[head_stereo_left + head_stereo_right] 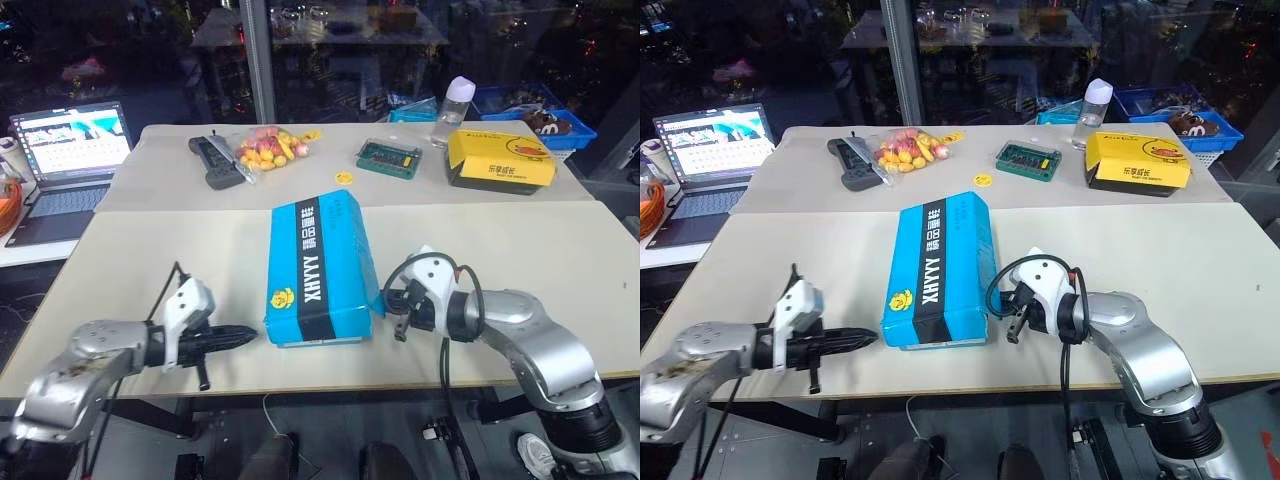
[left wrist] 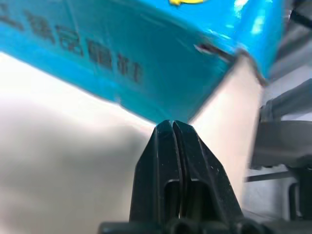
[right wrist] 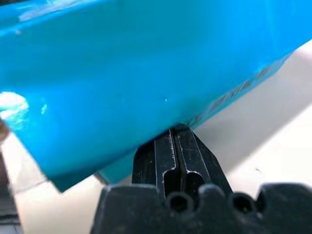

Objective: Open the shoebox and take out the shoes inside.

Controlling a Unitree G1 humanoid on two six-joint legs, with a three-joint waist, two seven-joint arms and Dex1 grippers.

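Note:
The blue shoebox [image 1: 320,265] lies shut on the front table, its lid with the black band facing up. The shoes are hidden inside it. My left gripper [image 1: 250,333] is shut and holds nothing. It points at the box's near left corner, and its tip [image 2: 171,124] stops just short of the blue wall. My right gripper [image 1: 386,300] is also shut and holds nothing. It sits low against the box's right side near the front corner, with its tip [image 3: 176,130] right at the blue wall [image 3: 146,73]. Whether it touches, I cannot tell.
On the rear table are a yellow box [image 1: 500,160], a clear bottle [image 1: 455,108], a green case [image 1: 389,157], a bag of colourful sweets [image 1: 268,148] and a black device [image 1: 215,160]. A laptop [image 1: 70,150] stands at the far left. The table's front edge runs just below both grippers.

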